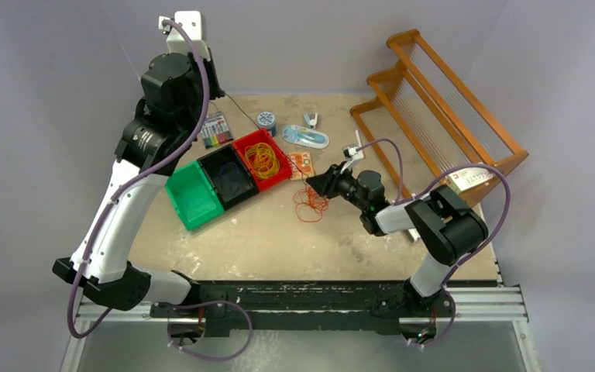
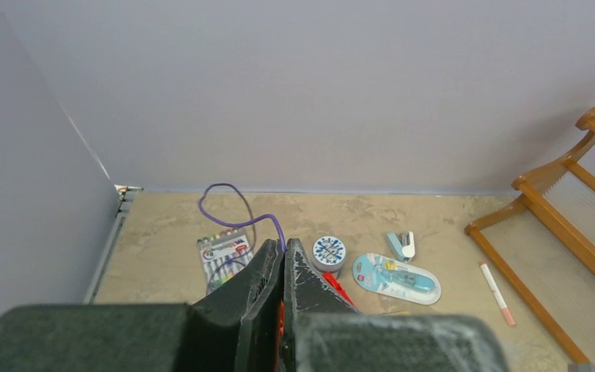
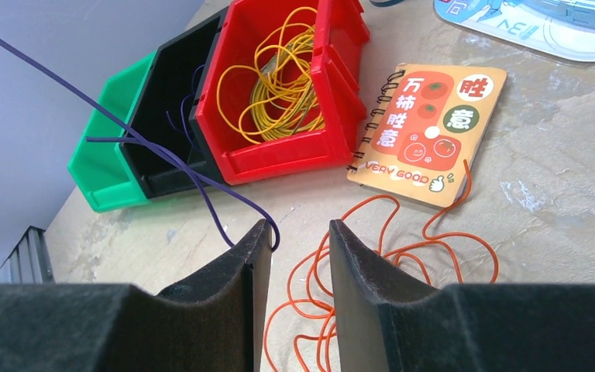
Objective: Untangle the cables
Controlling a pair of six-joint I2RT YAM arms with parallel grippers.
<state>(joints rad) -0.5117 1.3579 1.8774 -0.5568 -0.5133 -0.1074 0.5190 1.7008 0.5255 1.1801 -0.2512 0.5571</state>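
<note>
Purple cable (image 2: pixel 232 208) is pinched tight in our left claw (image 2: pixel 283 248), held high over the far left corner, we think to pull it free. Our right claw (image 3: pixel 293 232) is spread and holds nothing, low over the orange cables (image 1: pixel 310 205) mid-counter (image 1: pixel 279 248); a purple strand hooks one finger. Yellow cables (image 3: pixel 279 85) sit in the red bin (image 3: pixel 279 159). We see the most open room toward the near edge, while the notebook (image 3: pixel 426 128) lies just beside the orange loops.

Robot lab, grey enclosure walls (image 1: pixel 39 93), mounting rail (image 1: pixel 302 298)
</note>
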